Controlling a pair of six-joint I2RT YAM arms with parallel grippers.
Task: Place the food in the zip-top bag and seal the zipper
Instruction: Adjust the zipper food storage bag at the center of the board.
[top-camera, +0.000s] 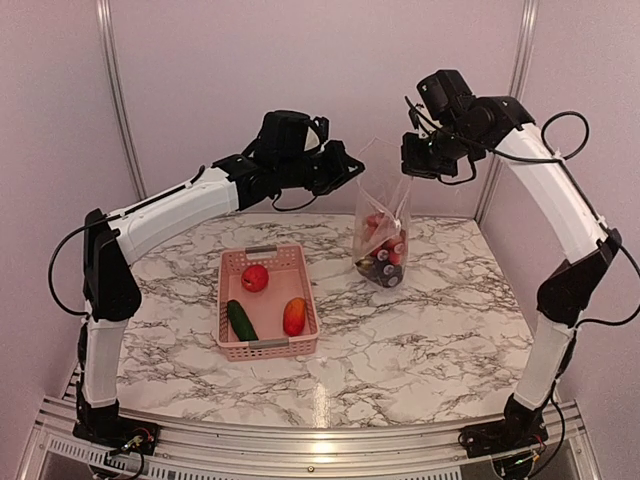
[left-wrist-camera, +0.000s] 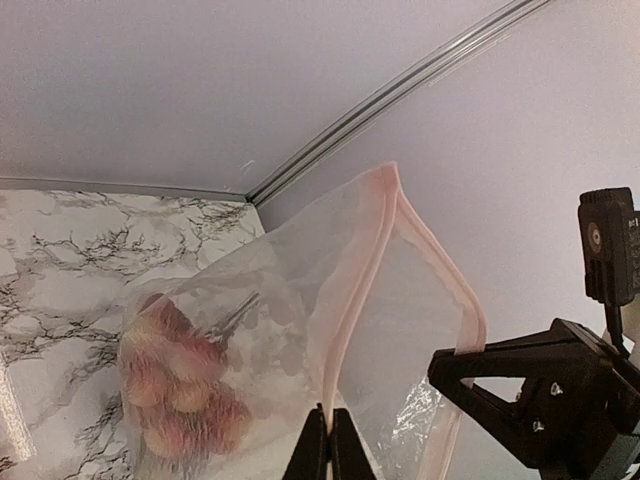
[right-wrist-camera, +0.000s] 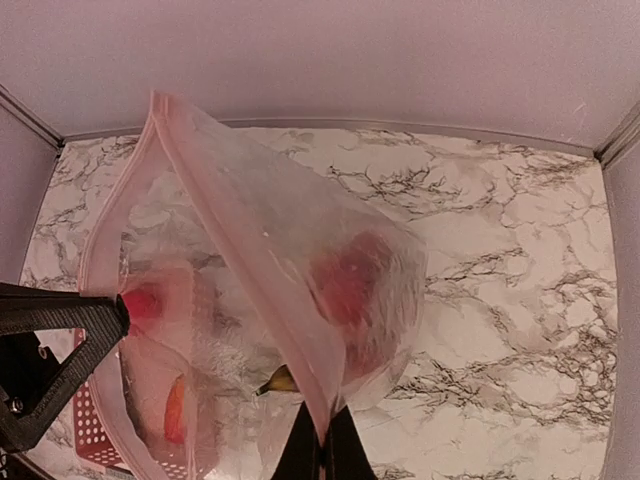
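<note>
The clear zip-top bag (top-camera: 385, 215) hangs upright over the back of the table, its bottom resting on the marble. Several pieces of food (top-camera: 383, 257) lie in its bottom. My left gripper (left-wrist-camera: 329, 412) is shut on the pale pink zipper (left-wrist-camera: 345, 300) on one side of the mouth. My right gripper (right-wrist-camera: 322, 435) is shut on the strip on the other side (left-wrist-camera: 468, 320). The mouth gapes between the two grips. More food lies in the pink basket (top-camera: 228, 268): a red tomato (top-camera: 254, 278), a dark green cucumber (top-camera: 241, 320) and an orange-red fruit (top-camera: 294, 316).
The marble table (top-camera: 430, 340) runs to pale walls at the back and sides. The basket stands left of the bag, near the table's middle. Both arms reach high over the back half. The metal frame rail (top-camera: 300, 440) lines the near edge.
</note>
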